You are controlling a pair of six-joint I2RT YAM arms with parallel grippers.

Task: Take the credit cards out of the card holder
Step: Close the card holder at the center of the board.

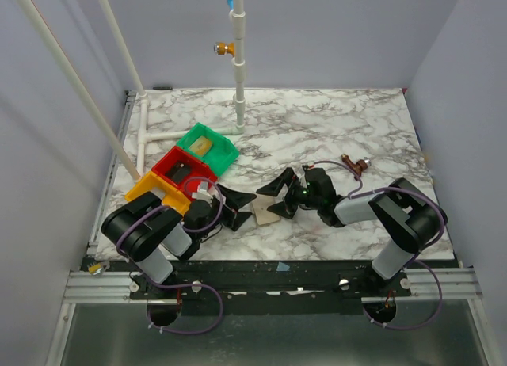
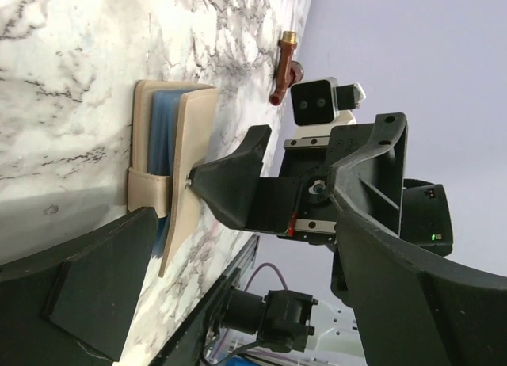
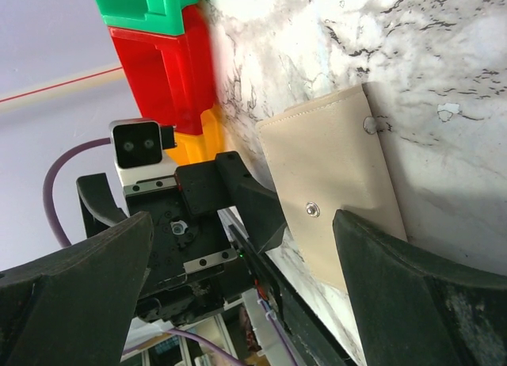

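Along the left edge, toward the near corner: three trays in a row, orange, red, green, each one farther from the near edge. A flat tan-gold card lies in the green one. At the far edge, left of centre, a white pipe post stands upright.

Just right of the trays the left gripper sits low over the counter, pointing right. Its fingers are spread wide and grip nothing; one fingertip is at the holder's edge.

By the near edge, about mid-counter, the card holder lies between the two grippers. The left wrist view shows it open, the tan flap tilted up from the half on the counter, with grey-blue lining inside. Cannot tell whether cards are in it.

The right gripper points left, also spread wide and holding nothing. One fingertip touches the flap's outside by the stud; the other finger is well apart.

Toward the right edge a small copper-brown fitting lies alone.
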